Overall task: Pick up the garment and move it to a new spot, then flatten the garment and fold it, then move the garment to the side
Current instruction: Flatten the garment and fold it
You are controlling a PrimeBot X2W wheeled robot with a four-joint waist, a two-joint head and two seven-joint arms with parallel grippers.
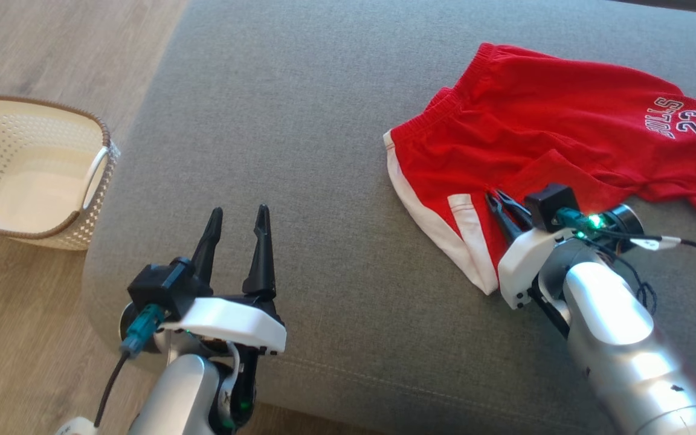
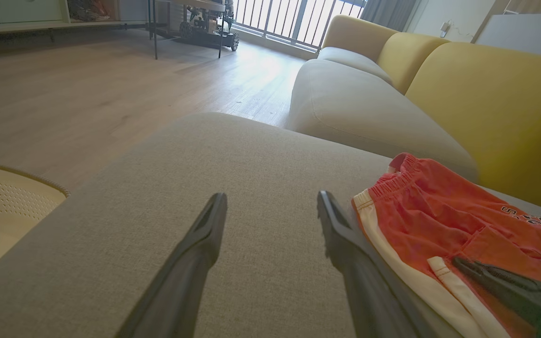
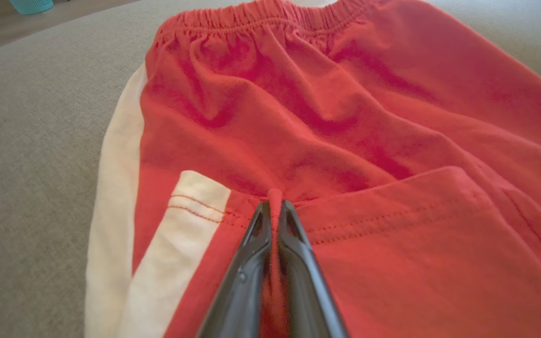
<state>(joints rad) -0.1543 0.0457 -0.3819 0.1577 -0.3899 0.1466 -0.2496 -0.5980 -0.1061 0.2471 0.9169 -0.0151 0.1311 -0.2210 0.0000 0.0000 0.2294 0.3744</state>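
Observation:
The garment point(image 1: 553, 127) is a pair of red shorts with white side stripes and a "BULLS 23" print, lying crumpled on the right of the grey cushion point(image 1: 299, 121). My right gripper point(image 1: 496, 202) is at its near hem, shut on a pinched fold of red cloth; the right wrist view shows the garment point(image 3: 327, 103) with a ridge of fabric squeezed in my right gripper point(image 3: 275, 206). My left gripper point(image 1: 239, 217) hovers open over bare cushion left of the shorts, nothing between its fingers. In the left wrist view my left gripper point(image 2: 270, 202) points past the garment point(image 2: 439, 211).
A cream perforated basket point(image 1: 28, 169) stands on the wooden floor left of the cushion. Beyond the cushion point(image 2: 233, 155) a beige and yellow sofa point(image 2: 392, 80) runs along the right. A table and railings stand far back.

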